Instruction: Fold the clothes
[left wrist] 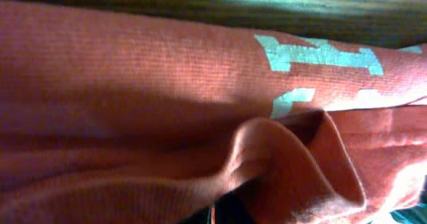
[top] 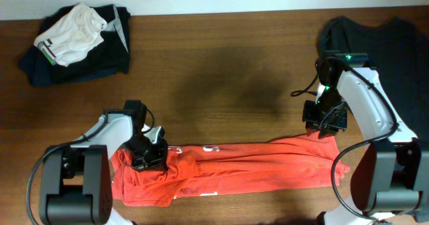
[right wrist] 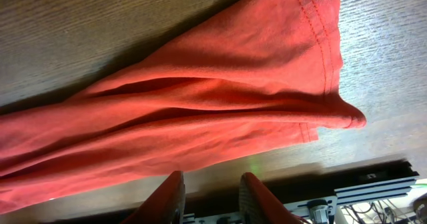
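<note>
The right gripper (right wrist: 210, 199), fingers parted with only bare table (right wrist: 80, 24) between them, hovers just short of the hemmed corner of the red-orange T-shirt (top: 255, 165), at the right of the overhead frame. The shirt lies in the lower middle as a long band running left to right, so the right arm is nearer this end. The left gripper (top: 149, 153) sits on the bunched left end; whether it grips cloth cannot be told.
</note>
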Robot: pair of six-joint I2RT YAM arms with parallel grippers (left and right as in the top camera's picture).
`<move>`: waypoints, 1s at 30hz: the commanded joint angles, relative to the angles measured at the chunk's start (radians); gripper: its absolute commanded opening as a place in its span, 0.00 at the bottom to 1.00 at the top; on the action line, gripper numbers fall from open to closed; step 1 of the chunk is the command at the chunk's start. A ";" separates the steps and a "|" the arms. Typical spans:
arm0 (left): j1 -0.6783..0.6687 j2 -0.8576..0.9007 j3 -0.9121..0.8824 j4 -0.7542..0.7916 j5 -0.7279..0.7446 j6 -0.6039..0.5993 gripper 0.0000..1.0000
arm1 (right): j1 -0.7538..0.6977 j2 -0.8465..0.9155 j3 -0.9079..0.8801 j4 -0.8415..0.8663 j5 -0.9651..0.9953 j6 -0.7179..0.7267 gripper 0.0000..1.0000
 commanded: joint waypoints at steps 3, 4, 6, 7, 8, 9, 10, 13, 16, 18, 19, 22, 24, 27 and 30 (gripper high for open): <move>0.130 0.104 0.008 0.195 -0.307 -0.046 0.10 | 0.008 -0.024 -0.004 -0.001 0.016 0.008 0.33; 0.159 0.104 0.033 0.192 -0.395 -0.047 0.11 | 0.008 -0.024 -0.003 -0.001 0.016 0.008 0.33; 0.216 0.104 0.124 0.176 -0.497 -0.047 0.12 | 0.008 -0.024 -0.004 0.000 0.014 0.008 0.33; 0.232 0.104 0.169 0.166 -0.499 -0.047 0.12 | 0.008 -0.024 -0.004 0.000 0.008 0.008 0.33; 0.254 0.104 0.262 0.143 -0.498 -0.047 0.12 | 0.008 -0.024 -0.004 0.000 0.008 0.008 0.33; 0.265 0.104 0.349 0.105 -0.502 -0.043 0.12 | 0.008 -0.024 -0.004 0.000 0.007 0.008 0.34; 0.268 0.104 0.422 0.063 -0.518 -0.043 0.15 | 0.008 -0.024 -0.004 0.000 0.004 0.008 0.37; 0.268 0.104 0.597 -0.068 -0.630 -0.045 0.35 | 0.010 -0.024 -0.006 0.013 -0.008 0.007 0.67; 0.268 0.102 0.747 -0.246 -0.601 -0.051 0.54 | 0.014 -0.026 -0.051 0.095 -0.039 0.010 0.75; 0.268 0.101 0.821 -0.367 -0.549 -0.051 0.54 | 0.011 -0.040 -0.121 0.200 -0.049 0.070 0.77; 0.268 0.098 0.858 -0.435 -0.497 -0.051 0.54 | 0.012 -0.056 -0.174 0.263 -0.058 0.094 0.78; 0.268 0.044 0.884 -0.484 -0.320 -0.050 0.57 | 0.012 -0.112 -0.342 0.436 -0.129 0.095 0.79; 0.258 0.002 0.884 -0.472 -0.298 -0.050 0.64 | 0.014 -0.157 -0.460 0.540 -0.153 0.082 0.80; 0.237 -0.019 0.884 -0.472 -0.298 -0.050 0.69 | 0.014 -0.215 -0.586 0.677 -0.316 0.000 0.82; 0.231 -0.019 0.882 -0.479 -0.299 -0.050 0.69 | 0.014 -0.218 -0.629 0.692 -0.365 -0.004 0.95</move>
